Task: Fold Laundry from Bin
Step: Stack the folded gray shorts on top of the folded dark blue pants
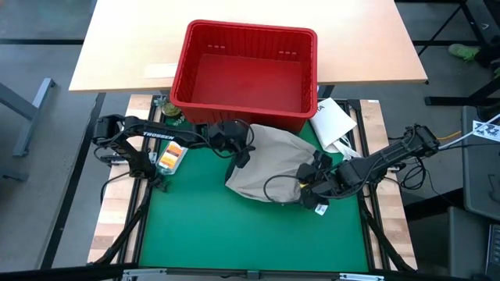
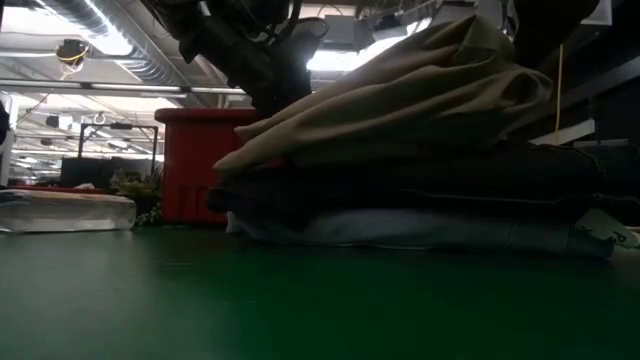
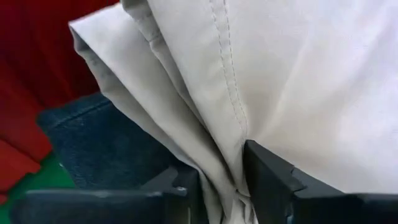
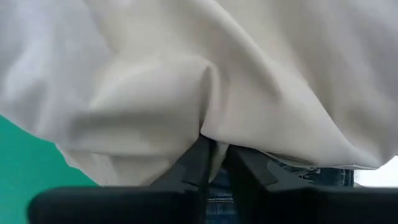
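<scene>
Tan khaki trousers lie on top of a stack of folded laundry on the green mat. In the low view the stack shows dark denim under the khaki and a light blue garment at the bottom. The red bin stands behind the stack, with nothing showing inside it. My left gripper is at the trousers' far left edge, shut on the cloth. My right gripper is at their right edge, shut on a fold. My left gripper has gathered folds of the khaki trousers pinched between its two fingers, several layers, beside a stitched seam. It comes slanting down from the table's left. The cloth fans out slack from the fingers over the denim. My right gripper pinches a rounded fold of the khaki trousers at its fingertips, slanting down from the table's right. The cloth bulges above the fingers and rests on the denim below.
A white flat packet lies at the right between bin and stack. A clear packet with orange contents sits on the mat's left edge. The near half of the green mat is bare.
</scene>
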Controlling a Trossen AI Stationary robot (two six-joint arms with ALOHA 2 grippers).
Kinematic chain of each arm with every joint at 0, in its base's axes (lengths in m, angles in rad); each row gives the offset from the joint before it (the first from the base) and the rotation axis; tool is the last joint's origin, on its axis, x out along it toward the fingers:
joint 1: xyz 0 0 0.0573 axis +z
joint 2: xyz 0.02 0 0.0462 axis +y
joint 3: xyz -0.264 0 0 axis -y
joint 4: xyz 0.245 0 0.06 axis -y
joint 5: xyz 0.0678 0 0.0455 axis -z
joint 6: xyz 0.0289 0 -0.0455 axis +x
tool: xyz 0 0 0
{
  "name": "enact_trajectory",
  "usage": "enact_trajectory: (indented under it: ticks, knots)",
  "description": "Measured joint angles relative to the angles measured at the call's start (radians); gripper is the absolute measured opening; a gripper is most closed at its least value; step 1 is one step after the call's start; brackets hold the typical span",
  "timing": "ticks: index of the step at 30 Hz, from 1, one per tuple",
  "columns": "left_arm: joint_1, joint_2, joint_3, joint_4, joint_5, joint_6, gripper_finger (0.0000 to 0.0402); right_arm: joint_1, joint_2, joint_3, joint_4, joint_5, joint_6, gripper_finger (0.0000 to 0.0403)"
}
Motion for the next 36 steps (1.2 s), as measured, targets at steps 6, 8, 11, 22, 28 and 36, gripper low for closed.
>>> enact_trajectory:
  ticks: [6, 8, 11, 22, 28, 36]
  knots:
    - [0.000, 0.000, 0.000, 0.000, -0.006, 0.026, 0.0138, 0.000, 0.000, 0.000, -0.002, 0.000, -0.003, 0.0104]
    - [0.001, 0.000, 0.000, -0.001, -0.006, 0.041, 0.0152, 0.000, 0.000, 0.000, -0.006, 0.000, -0.003, 0.0122]
    - [0.003, -0.006, 0.000, -0.013, -0.006, 0.093, 0.0171, 0.000, 0.000, 0.000, -0.028, -0.001, -0.003, 0.0146]
    - [0.018, -0.097, -0.001, -0.078, -0.009, 0.204, 0.0188, 0.000, 0.001, 0.000, -0.205, -0.142, -0.005, 0.0163]
    - [0.025, -0.147, -0.001, -0.082, -0.015, 0.205, 0.0188, 0.000, 0.001, 0.000, -0.271, -0.167, -0.005, 0.0162]
    - [-0.002, -0.201, -0.001, -0.080, -0.010, 0.205, 0.0188, 0.000, 0.000, 0.000, -0.393, -0.311, -0.005, 0.0161]
